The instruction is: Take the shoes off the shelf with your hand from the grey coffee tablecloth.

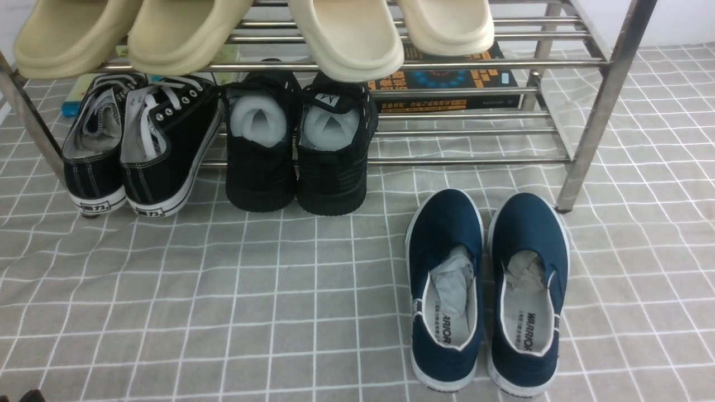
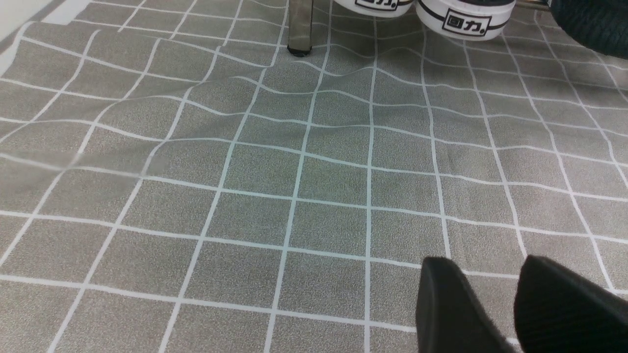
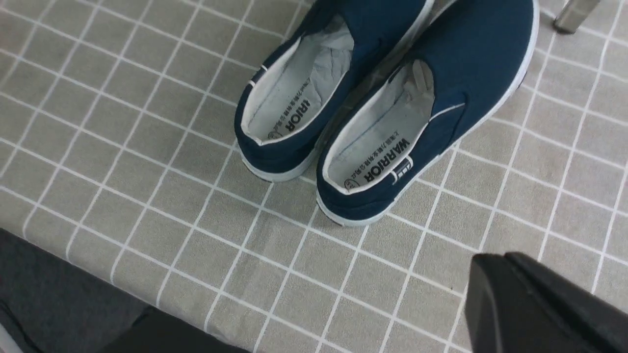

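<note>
Shoes [image 1: 447,234] — navy pair — sit side by side on grey coffee tablecloth [image 1: 223,307], off shelf [image 1: 594,128], just in front of its rt end. We find rt hand [image 3: 495,267] closed on nothing, near the heels; lt hand [image 2: 490,267] parted, empty.

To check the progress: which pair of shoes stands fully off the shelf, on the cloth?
The navy slip-ons, on the cloth before the shelf. The black sneakers and black mesh shoes sit on its lower tier, the beige slippers on top.
</note>
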Tool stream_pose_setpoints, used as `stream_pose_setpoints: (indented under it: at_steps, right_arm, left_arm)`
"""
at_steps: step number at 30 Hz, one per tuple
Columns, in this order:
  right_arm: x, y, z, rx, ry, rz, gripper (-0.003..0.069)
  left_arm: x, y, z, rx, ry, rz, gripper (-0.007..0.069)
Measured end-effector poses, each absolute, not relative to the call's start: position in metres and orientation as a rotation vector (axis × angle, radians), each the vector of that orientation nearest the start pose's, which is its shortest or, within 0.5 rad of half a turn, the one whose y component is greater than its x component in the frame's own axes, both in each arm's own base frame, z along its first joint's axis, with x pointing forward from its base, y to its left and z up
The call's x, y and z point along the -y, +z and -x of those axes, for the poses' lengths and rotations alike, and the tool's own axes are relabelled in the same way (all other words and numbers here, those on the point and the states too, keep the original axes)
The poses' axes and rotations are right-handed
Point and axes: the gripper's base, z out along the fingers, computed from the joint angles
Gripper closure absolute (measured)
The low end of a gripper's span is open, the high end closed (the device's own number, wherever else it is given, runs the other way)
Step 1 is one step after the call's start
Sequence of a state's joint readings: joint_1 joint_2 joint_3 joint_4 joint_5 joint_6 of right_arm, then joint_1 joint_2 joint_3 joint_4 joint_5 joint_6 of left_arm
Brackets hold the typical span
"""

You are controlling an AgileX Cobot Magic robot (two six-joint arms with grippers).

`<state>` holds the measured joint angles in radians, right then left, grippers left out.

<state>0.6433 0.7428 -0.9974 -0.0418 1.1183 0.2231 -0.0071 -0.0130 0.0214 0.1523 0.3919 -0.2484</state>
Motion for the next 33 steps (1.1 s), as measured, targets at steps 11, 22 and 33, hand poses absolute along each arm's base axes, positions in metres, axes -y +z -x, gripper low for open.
stream_pose_setpoints:
  at_steps: [11, 22, 33]
  right_arm:
    - [-0.063, 0.296, -0.085, -1.989, 0.533, 0.436, 0.0673]
    - [-0.066, 0.293, -0.089, -1.875, 0.55, 0.429, 0.0666]
    - [-0.066, 0.293, -0.09, -1.875, 0.548, 0.43, 0.0664]
  left_arm:
    - [-0.005, 0.172, -0.052, -1.875, -0.024, 0.134, 0.0385]
    - [-0.005, 0.172, -0.052, -1.875, -0.024, 0.134, 0.0385]
    - [-0.005, 0.172, -0.052, -1.875, -0.024, 0.134, 0.0385]
